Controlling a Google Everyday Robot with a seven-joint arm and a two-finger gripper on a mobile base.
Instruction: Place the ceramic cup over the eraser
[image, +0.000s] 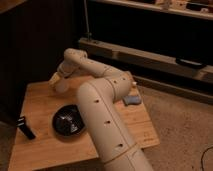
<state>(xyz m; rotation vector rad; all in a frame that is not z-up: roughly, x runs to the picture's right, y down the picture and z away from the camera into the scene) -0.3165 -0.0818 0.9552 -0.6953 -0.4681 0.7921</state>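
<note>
1 eraser (25, 128) is lying at the left edge of the table (45, 150), not covered yet. The gripper (55, 80) is hanging at the cup (62, 88) near the back, probably to lift it; whether its jaws are pinching it, I cannot tell.

One each: hand (55, 79) at cup (62, 86), bowl (69, 120), eraser (25, 128), blue cloth (132, 100).
</note>
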